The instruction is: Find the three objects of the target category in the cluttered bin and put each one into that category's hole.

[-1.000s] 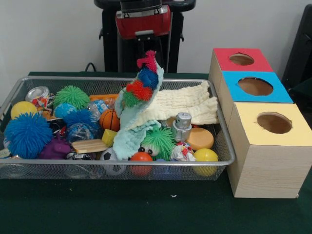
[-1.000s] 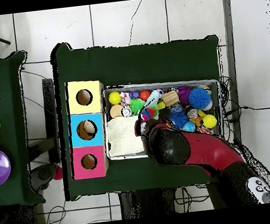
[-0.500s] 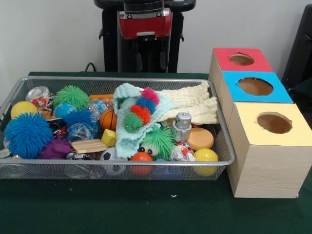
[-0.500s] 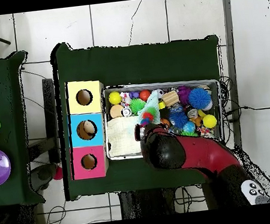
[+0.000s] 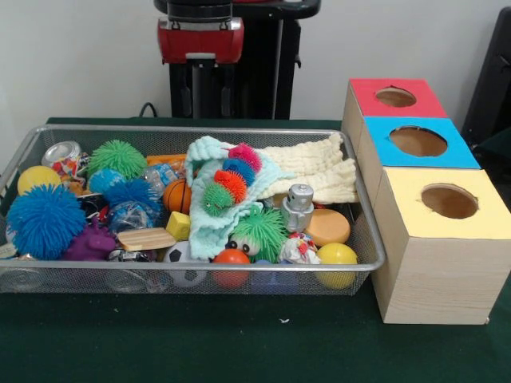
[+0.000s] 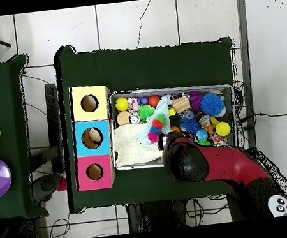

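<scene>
My pincer point(image 5: 206, 89) hangs open and empty above the wire-mesh bin point(image 5: 363, 219), over the multicoloured spiky caterpillar toy point(image 5: 228, 185).

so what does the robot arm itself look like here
The arm is glossy red with a rounded black joint at its end. From the front, a red housing sits under a black cap, with dark rods below it. The claw itself is two dark, parallel fingers, hanging open.

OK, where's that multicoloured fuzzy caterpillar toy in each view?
Front view: caterpillar toy lies on the mint cloth, mid-bin.
Overhead view: caterpillar toy sits just above the arm's head.
Shared landmark: the cream cloth beside it, towards the boxes.
</scene>
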You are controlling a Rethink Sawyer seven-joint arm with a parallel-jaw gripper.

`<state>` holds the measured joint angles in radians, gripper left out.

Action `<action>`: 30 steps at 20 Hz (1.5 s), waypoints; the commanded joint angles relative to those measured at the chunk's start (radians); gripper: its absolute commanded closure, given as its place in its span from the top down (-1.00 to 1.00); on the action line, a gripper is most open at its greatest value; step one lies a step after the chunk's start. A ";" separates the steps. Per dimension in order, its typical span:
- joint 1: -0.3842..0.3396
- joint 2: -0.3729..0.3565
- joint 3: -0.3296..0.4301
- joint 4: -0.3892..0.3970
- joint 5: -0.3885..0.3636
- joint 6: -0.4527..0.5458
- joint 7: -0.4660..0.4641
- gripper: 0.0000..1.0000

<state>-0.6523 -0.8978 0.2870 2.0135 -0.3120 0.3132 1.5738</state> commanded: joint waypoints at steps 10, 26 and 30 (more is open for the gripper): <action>-0.120 0.097 0.061 -0.160 -0.262 0.029 -0.119 1.00; -0.157 0.121 0.082 -0.131 -0.100 0.057 0.109 1.00; -0.151 0.127 0.075 -0.118 -0.048 0.063 0.121 1.00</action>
<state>-0.7941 -0.8121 0.2922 1.8877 -0.4391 0.3132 1.5738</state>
